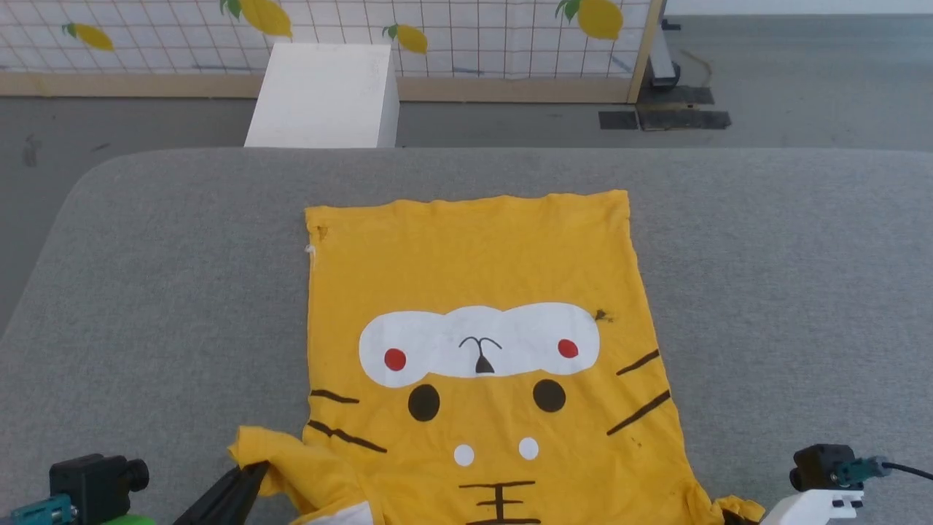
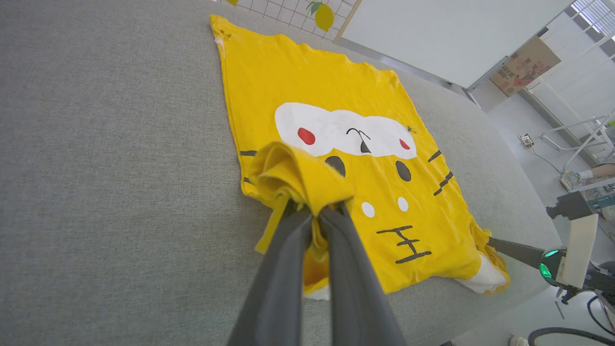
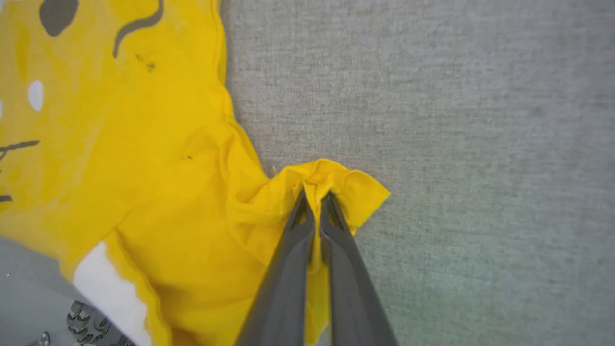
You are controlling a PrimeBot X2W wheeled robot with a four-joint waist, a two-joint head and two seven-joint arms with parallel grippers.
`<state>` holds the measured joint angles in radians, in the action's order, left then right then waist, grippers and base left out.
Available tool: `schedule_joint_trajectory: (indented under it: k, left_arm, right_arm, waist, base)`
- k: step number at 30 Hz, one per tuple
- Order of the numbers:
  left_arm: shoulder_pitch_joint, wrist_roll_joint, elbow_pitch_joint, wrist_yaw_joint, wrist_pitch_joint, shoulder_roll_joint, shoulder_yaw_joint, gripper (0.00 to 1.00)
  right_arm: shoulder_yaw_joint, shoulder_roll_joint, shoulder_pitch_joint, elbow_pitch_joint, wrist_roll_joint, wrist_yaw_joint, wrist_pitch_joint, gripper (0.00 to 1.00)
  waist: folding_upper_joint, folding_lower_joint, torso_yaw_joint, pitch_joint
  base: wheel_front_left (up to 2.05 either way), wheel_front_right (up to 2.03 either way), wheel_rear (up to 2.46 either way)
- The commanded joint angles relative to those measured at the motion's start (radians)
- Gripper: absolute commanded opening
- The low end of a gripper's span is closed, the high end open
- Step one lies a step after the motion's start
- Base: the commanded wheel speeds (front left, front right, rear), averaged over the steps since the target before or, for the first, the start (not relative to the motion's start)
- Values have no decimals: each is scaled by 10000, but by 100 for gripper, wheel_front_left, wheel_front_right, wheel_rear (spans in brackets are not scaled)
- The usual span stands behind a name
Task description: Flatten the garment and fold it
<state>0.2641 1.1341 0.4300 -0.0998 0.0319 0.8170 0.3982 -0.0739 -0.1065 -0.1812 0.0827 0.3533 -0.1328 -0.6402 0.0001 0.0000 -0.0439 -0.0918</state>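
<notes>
Up close, the left hand [image 2: 314,211] has its two dark fingers pressed together on a bunched sleeve of the yellow T-shirt [image 2: 298,77]. The cloth humps up over the fingertips and a narrow strip of it hangs down beside them. In the head view this hand [image 1: 251,470] comes in at the lower left, holding the crumpled sleeve at the near left corner of the T-shirt [image 1: 481,270].

The right hand [image 3: 314,194] is likewise clamped on cloth. Its fingers meet on a small puckered fold at the near right corner of the T-shirt [image 3: 144,144], and the fold flares out just past the tips. The left wrist view shows the same hand [image 2: 497,245] reaching in at that corner.

Between the two hands the T-shirt lies print side up and mostly flat on the grey cloth-covered surface [image 1: 765,292]. Its straight edge is on the far side, and white trim shows at the near edge. The print has a white patch with two red dots, two black dots, two small white dots and black whisker lines. Small wrinkles gather only at the two held corners.

Beyond the surface stands a white block [image 1: 324,95] on the grey floor [image 1: 802,80]. Behind the block is a gridded screen [image 1: 474,36] printed with lemons.
</notes>
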Motion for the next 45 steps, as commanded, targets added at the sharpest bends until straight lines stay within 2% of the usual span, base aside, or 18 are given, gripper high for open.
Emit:
schedule_joint_trajectory:
  k: [1, 4, 10, 13, 16, 20, 27, 32, 38, 45]
  left_arm:
    - [-176, -149, -36, 87, -15, -46, 1, 0]
    - [-166, -175, -45, 109, 7, -36, 9, 0]
    - [-85, -263, 78, 130, 226, -22, -83, 0]
    - [-121, -322, 165, 206, 350, -10, -144, 0]
    - [-257, -372, 204, 368, 431, 9, -187, 0]
    - [-590, -447, 193, 651, 498, 41, -245, 0]
    - [-1311, -640, 134, 1229, 483, 44, -162, 0]
    - [-1791, -833, 108, 1545, 468, 54, -92, 0]
    - [-2400, -937, -29, 1892, 409, -65, 151, 0]
    - [-2905, -949, -415, 2118, 445, -225, 430, 0]
  right_arm:
    - [-17, 83, 131, 221, -94, 21, -17, 100]
    - [-274, 123, 116, -321, 14, 21, -336, 100]
    - [-1393, 19, 91, -3251, 29, 21, -1119, 100]
    - [-1772, -246, 780, -4469, -328, 21, -885, 100]
    - [-1737, -523, 1758, -4821, -810, 21, -529, 100]
    - [-1247, -600, 3251, -4379, -1470, 21, -595, 100]
    - [-560, -607, 6147, -2369, -2544, 21, -1276, 100]
    - [-564, -496, 7787, -987, -3248, 21, -1743, 100]
    - [-880, -223, 8948, 165, -4033, 21, -2210, 100]
    - [-1358, 49, 9437, 984, -4717, 21, -2498, 100]
  waist:
    - [-1, 0, -65, -94]
    - [-1, 0, -55, -165]
    - [-1, 0, -45, -442]
    - [-1, 0, -83, -748]
    - [-1, 0, -176, -1123]
    - [-1, 0, -390, -1716]
    - [-1, 0, -924, -2727]
    - [-1, 0, -1330, -3372]
    - [-1, 0, -1875, -4037]
    - [-1, 0, -2314, -4448]
  base:
    - [0, 0, 0]
    - [0, 0, 0]
    - [0, 0, 0]
    - [0, 0, 0]
    - [0, 0, 0]
    - [0, 0, 0]
    - [0, 0, 0]
    - [0, 0, 0]
    - [0, 0, 0]
    - [0, 0, 0]
